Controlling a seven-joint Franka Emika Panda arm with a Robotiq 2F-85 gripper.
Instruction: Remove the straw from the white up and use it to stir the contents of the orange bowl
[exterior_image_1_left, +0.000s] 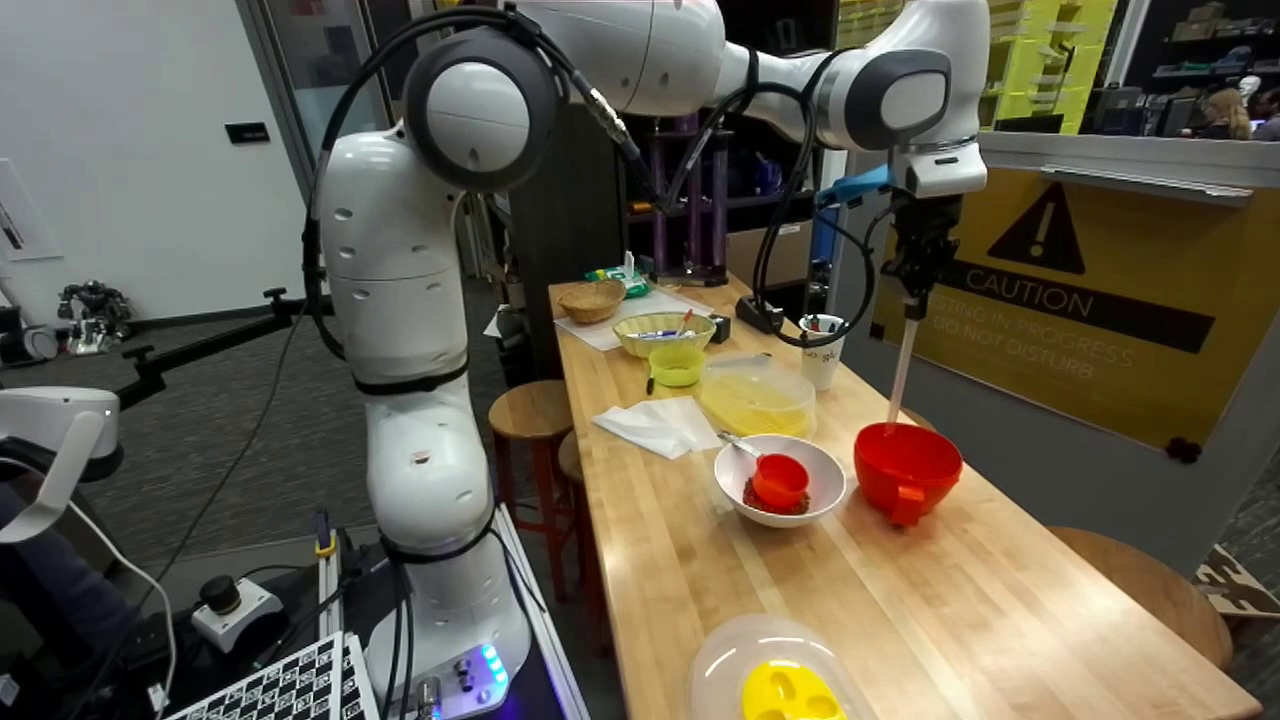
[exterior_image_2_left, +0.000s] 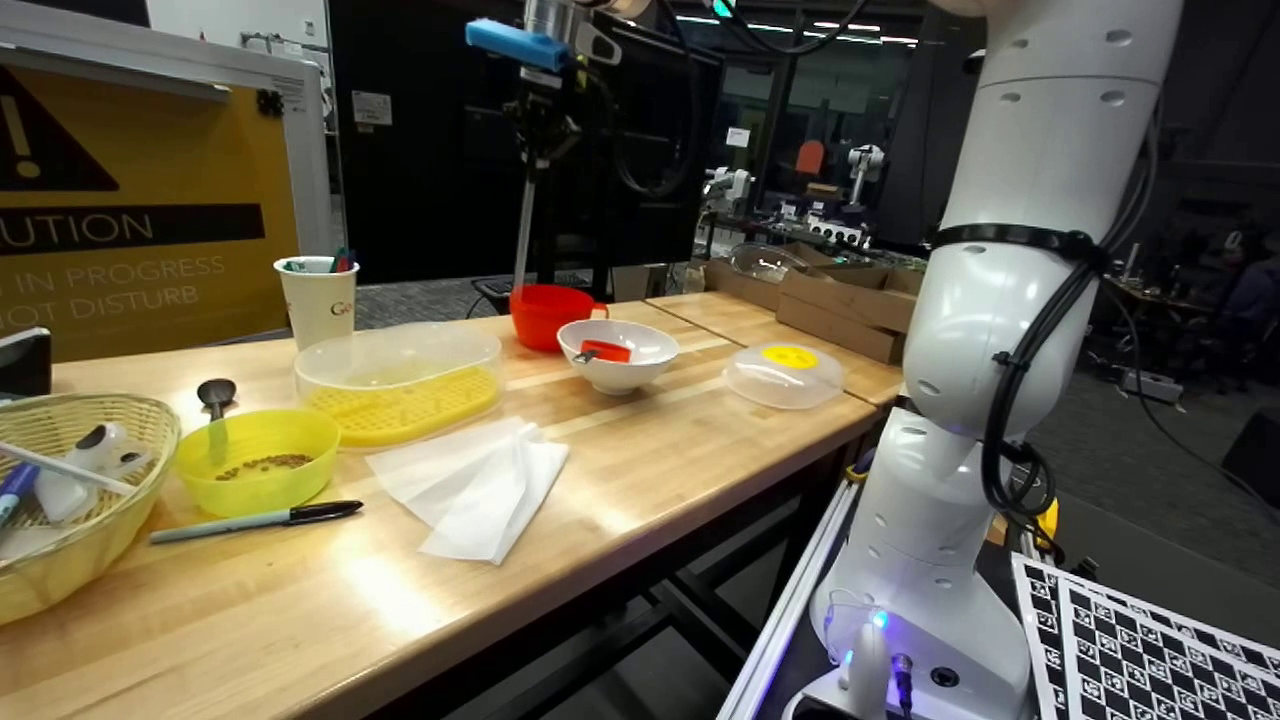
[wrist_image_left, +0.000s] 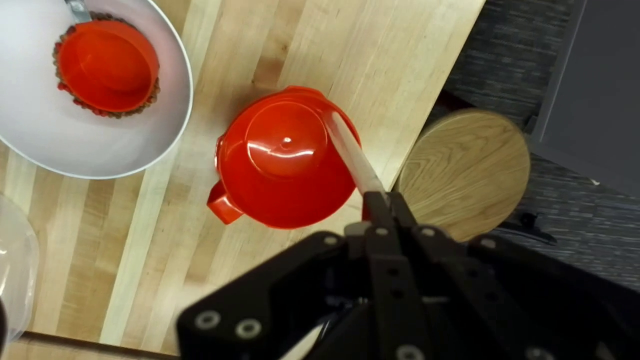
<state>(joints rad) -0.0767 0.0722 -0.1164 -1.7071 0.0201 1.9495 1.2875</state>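
My gripper (exterior_image_1_left: 914, 303) is shut on a long pale translucent straw (exterior_image_1_left: 903, 368) and holds it by its upper end, slightly tilted. The fingertips also show in the wrist view (wrist_image_left: 389, 197) and in an exterior view (exterior_image_2_left: 538, 162). The straw's lower end (wrist_image_left: 345, 137) is inside the red-orange bowl (exterior_image_1_left: 905, 470), near its rim. I cannot tell whether it touches the bowl's wall or bottom. In the wrist view the bowl (wrist_image_left: 285, 205) shows a bare shiny inside. The white cup (exterior_image_1_left: 820, 365) stands farther back with pens in it; it also shows in an exterior view (exterior_image_2_left: 322, 300).
A white bowl (exterior_image_1_left: 738, 492) with a red scoop (exterior_image_1_left: 780, 480) in brown bits stands beside the orange bowl. A clear-and-yellow container (exterior_image_2_left: 400, 385), a napkin (exterior_image_2_left: 480, 490), a yellow cup (exterior_image_2_left: 260, 460) and a clear lid (exterior_image_1_left: 720, 660) are on the table. A stool (wrist_image_left: 465, 175) is beyond the edge.
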